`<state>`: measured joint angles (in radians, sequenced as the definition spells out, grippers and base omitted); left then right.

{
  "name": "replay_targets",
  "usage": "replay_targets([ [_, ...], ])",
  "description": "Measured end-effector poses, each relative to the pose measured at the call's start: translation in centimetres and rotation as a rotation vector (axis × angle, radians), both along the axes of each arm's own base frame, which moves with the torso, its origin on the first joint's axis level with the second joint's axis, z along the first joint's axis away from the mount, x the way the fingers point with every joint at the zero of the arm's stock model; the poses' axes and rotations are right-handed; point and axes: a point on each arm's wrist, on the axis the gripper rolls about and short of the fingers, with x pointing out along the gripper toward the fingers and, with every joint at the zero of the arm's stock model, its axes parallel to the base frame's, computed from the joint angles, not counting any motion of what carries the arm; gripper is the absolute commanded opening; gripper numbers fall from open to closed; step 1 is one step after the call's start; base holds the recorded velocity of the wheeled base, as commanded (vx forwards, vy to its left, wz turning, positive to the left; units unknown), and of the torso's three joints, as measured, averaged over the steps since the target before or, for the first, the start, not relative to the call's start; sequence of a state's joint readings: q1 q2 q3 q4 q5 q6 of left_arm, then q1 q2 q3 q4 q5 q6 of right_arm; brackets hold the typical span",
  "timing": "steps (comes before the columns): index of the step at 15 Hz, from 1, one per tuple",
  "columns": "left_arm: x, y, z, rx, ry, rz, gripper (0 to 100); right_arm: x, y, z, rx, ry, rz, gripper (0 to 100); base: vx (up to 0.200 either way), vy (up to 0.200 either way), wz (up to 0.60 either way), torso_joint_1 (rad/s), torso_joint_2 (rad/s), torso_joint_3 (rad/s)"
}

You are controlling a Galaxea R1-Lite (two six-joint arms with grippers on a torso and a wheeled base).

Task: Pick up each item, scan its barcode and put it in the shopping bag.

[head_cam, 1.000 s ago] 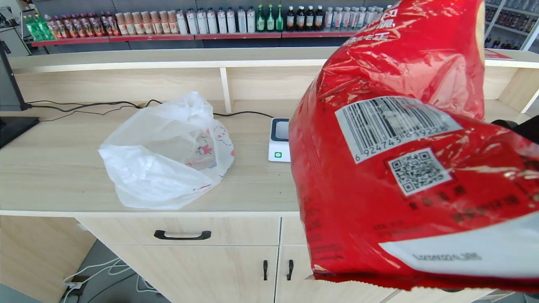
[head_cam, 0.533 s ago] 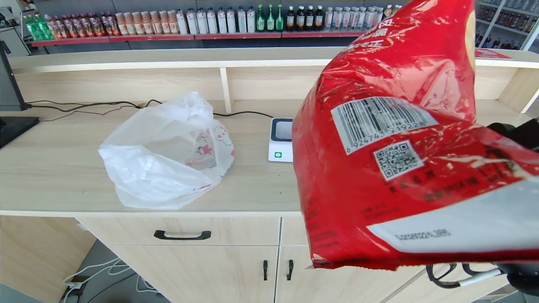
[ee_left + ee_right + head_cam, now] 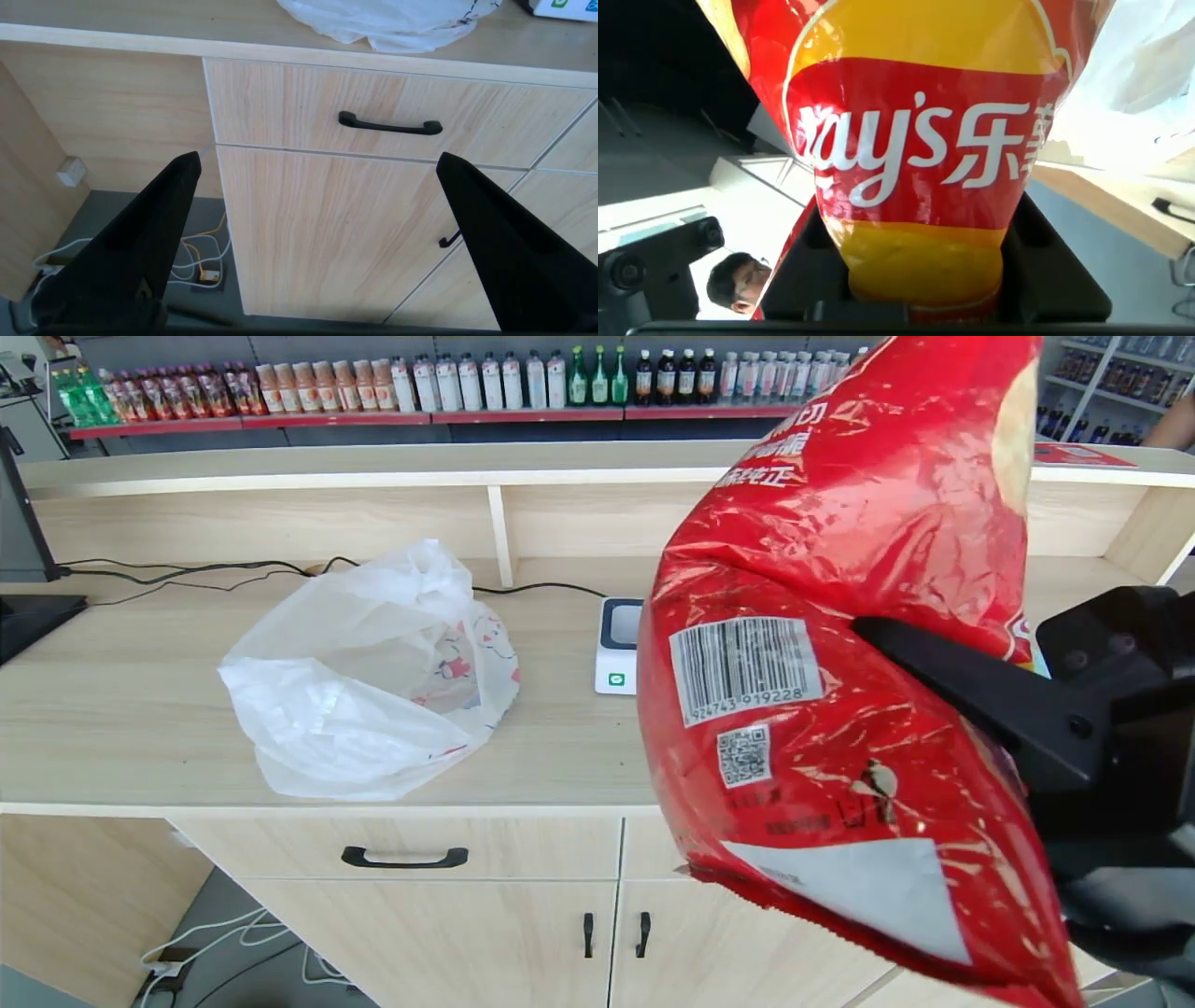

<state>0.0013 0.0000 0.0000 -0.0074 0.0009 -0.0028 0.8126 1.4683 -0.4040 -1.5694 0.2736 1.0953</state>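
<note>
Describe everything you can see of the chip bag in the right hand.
The chip bag is glossy, crinkled red foil, puffed full. Its back faces the head camera: a white barcode, a QR code beneath, a white panel near the lower seam. Its front is red and yellow. The right hand clamps its middle, holding it tilted in the air to the right of the scanner.

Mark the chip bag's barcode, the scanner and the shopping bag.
barcode (image 3: 745,670), head view, middle of the white striped label.
scanner (image 3: 616,676), head view, its white front face.
shopping bag (image 3: 355,709), head view, its crumpled near side.
</note>
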Motion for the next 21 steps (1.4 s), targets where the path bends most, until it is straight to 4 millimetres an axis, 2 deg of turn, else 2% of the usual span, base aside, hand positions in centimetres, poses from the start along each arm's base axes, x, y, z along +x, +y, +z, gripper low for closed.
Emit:
replay_targets([
  [7,0.0,0.0,0.0,0.000,0.000,0.000,100,3.0,0.2,-0.9,-0.198,-0.272,-0.314,0,0.000,0.000,0.00,0.000,0.00,0.000],
  [10,0.0,0.0,0.0,0.000,0.000,0.000,100,4.7,1.1,-0.3,-0.215,-0.301,-0.429,0,0.000,0.000,0.00,0.000,0.00,0.000],
  [13,0.0,0.0,0.0,0.000,0.000,0.000,100,6.1,1.9,-0.9,-0.383,-0.285,-0.528,0,0.000,0.000,0.00,0.000,0.00,0.000],
  [17,0.0,0.0,0.0,0.000,0.000,0.000,100,7.1,2.7,-0.9,-0.607,-0.387,-0.611,0,0.000,0.000,0.00,0.000,0.00,0.000],
  [21,0.0,0.0,0.0,0.000,0.000,0.000,100,8.1,4.4,0.4,-0.676,-0.342,-0.797,0,0.000,0.000,0.00,0.000,0.00,0.000],
])
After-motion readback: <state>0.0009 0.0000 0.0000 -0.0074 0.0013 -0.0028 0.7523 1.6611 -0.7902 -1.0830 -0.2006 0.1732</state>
